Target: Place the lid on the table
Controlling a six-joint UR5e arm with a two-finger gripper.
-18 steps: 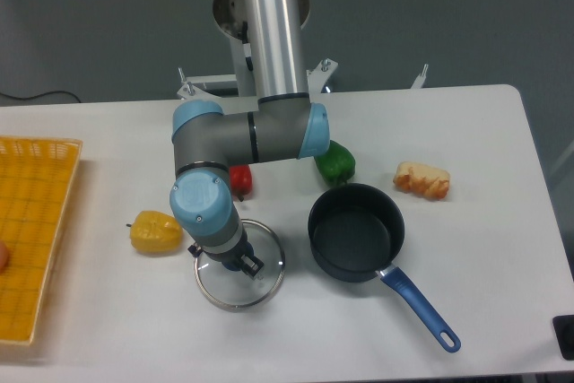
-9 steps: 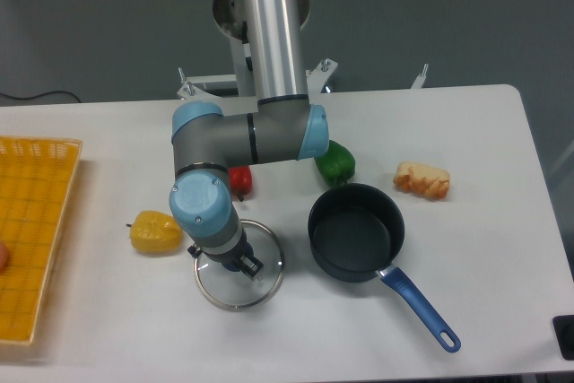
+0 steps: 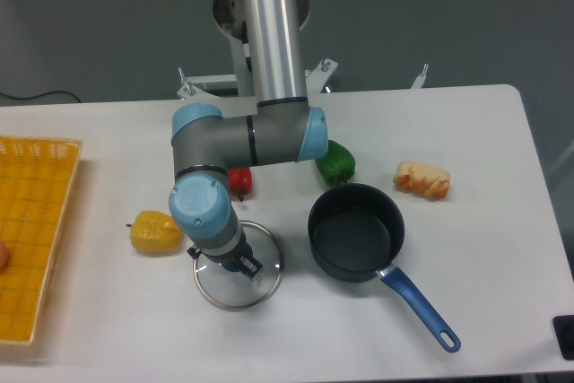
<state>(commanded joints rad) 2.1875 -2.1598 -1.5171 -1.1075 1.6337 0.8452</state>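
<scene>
The lid (image 3: 262, 277), clear glass with a silver rim, lies low over the white table (image 3: 484, 132), left of the pan. My gripper (image 3: 239, 263) points down over the lid's centre and hides the knob. Only dark finger parts show below the blue wrist, and they appear shut on the knob. The dark saucepan (image 3: 357, 232) with its blue handle stands uncovered just to the right.
A yellow pepper (image 3: 155, 230) lies left of the lid, and a red pepper (image 3: 240, 180) sits behind it under the arm. A green pepper (image 3: 335, 161) and a bread piece (image 3: 422, 179) lie behind the pan. A yellow basket (image 3: 31, 239) fills the left edge.
The gripper and the lid have stayed in place. Nothing else has moved either.
</scene>
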